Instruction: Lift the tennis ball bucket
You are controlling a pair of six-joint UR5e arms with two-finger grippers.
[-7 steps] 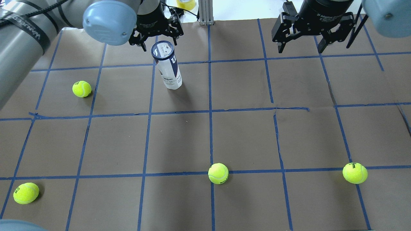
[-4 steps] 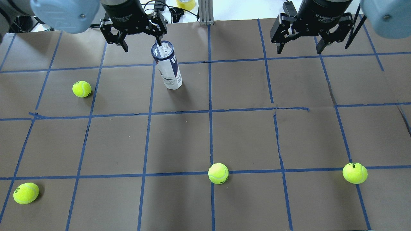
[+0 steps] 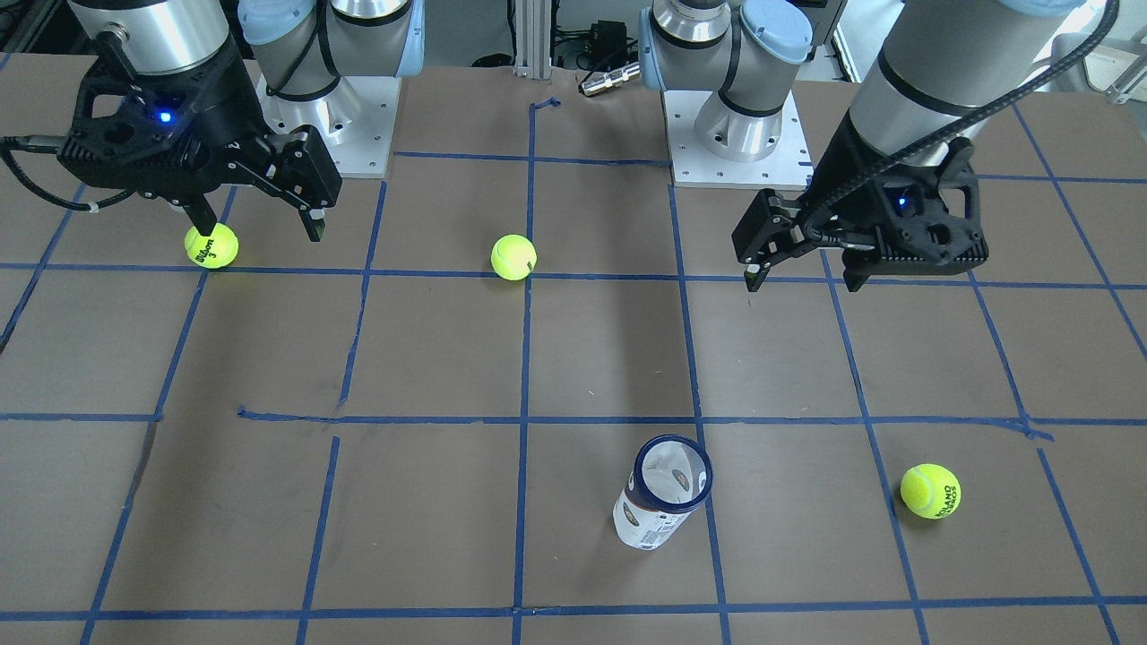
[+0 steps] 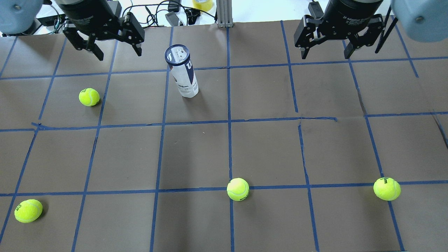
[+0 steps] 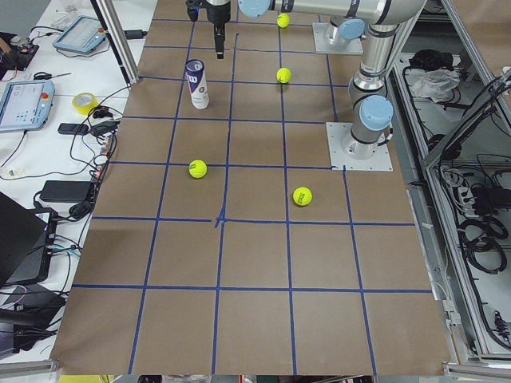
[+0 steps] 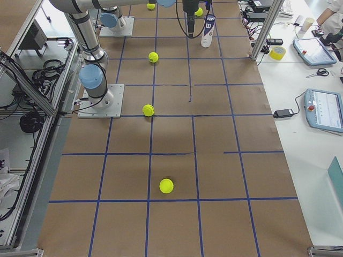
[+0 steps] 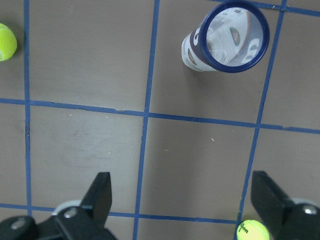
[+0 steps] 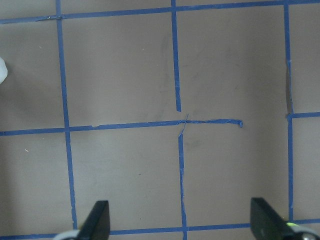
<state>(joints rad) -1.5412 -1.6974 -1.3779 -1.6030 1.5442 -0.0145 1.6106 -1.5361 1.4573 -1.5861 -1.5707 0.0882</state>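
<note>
The tennis ball bucket [image 4: 182, 71] is a slim clear can with a navy rim and a white and navy label. It stands upright on the brown table, and also shows in the front view [image 3: 661, 493] and the left wrist view [image 7: 225, 37]. My left gripper [image 4: 118, 52] is open and empty, raised above the table, to the left of the can's top and apart from it. The left wrist view shows its fingers [image 7: 100, 195] spread wide. My right gripper [image 4: 325, 56] is open and empty, high over the right half of the table.
Several loose yellow-green tennis balls lie on the table: one left of the can [image 4: 89, 97], one at the near left [image 4: 28, 210], one near the middle [image 4: 238, 189], one at the near right [image 4: 386, 189]. Blue tape lines grid the table. Cables and a post stand at the far edge.
My left gripper has moved left, away from the top of the can, and stays open. The can has not moved. The right arm has hardly moved.
</note>
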